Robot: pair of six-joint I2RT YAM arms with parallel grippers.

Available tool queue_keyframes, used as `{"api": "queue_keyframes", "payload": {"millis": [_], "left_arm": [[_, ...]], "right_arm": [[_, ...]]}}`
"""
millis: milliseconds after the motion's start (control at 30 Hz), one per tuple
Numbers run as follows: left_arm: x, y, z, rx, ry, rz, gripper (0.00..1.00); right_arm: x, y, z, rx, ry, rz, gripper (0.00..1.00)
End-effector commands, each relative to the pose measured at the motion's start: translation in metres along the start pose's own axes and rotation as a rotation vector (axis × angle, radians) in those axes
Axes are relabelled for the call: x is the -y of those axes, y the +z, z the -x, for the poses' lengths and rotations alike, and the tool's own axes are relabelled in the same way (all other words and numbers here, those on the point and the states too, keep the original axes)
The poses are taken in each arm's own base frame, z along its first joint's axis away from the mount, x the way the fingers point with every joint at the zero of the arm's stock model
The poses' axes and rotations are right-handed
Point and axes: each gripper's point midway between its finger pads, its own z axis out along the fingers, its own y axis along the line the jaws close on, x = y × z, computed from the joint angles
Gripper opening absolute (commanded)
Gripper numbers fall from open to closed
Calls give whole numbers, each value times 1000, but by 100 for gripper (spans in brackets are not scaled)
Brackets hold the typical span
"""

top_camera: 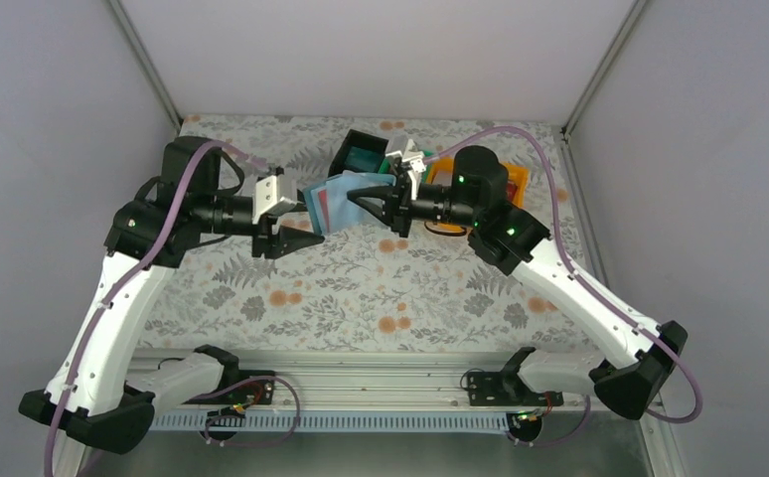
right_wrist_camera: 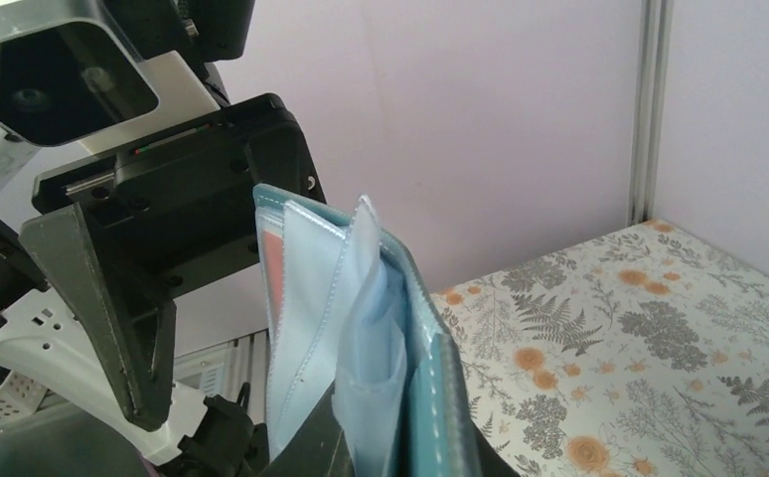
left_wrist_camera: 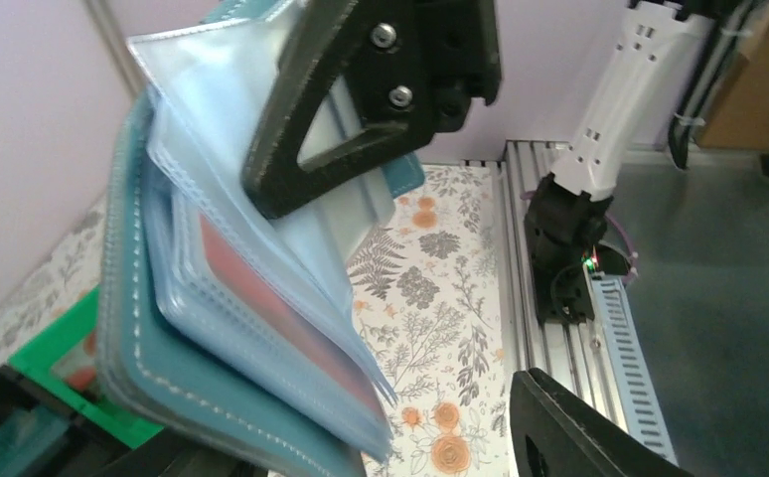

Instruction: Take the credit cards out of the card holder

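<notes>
One red card [left_wrist_camera: 261, 298] at least, lodged behind one of the clear sleeves [left_wrist_camera: 202, 99] of the card holder [left_wrist_camera: 152, 368] and not drawn out. Held up in the air above the flowered counter [top_camera: 361, 288], between the two arms, opened out with the pale blue sleeves fanned and hanging loose. Pinched by the right hand [top_camera: 361, 202], fingers pressed together on the sleeves and cover. Flanked on the other side by the left hand [top_camera: 309, 221], fingers spread wide and apparently gripping nothing; impossible to tell whether touching the holder's edge or just beside it. No card free in either hand. Farther back on the counter, a black bin [top_camera: 359, 149] with something flat and teal inside, perhaps a card already out, though too small to confirm. Near it an orange bin [top_camera: 517, 179], largely hidden by the right arm, and a green bin [left_wrist_camera: 63, 348] below the holder in the left wrist view. Judging by all this, partway at most: the red card, plus anything else tucked in the sleeves, left to pull. Probably calls for the left hand closing on a card's edge, with the holder steadied by the right.
</notes>
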Motion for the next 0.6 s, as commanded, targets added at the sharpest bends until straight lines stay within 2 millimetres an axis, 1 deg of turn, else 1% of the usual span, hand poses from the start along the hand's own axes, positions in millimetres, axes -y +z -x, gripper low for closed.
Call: {"api": "queue_keyframes", "payload": {"millis": [0, 67, 100, 133, 200, 233, 300, 500, 567], "left_arm": [[28, -9, 13, 59, 72, -105, 62], [25, -8, 14, 66, 55, -104, 63], [20, -6, 15, 69, 44, -93, 60], [16, -5, 16, 70, 30, -83, 56], [11, -3, 19, 74, 18, -73, 42], [9, -3, 20, 76, 14, -68, 39], [6, -3, 21, 77, 9, -64, 28], [3, -1, 19, 74, -3, -58, 4], [7, -2, 21, 83, 1, -73, 3]], "right_arm": [[-4, -11, 6, 17, -43, -2, 4], [-9, -11, 5, 10, -52, 28, 4], [-11, -10, 3, 3, -55, 44, 4], [-15, -10, 2, -2, -64, 67, 4], [-22, -11, 0, -9, -75, 108, 4], [-25, -11, -2, -13, -78, 125, 4], [-27, -10, -4, -19, -81, 147, 4], [-35, -10, -6, -30, -101, 203, 4], [-38, -11, -8, -36, -115, 221, 4]]}}
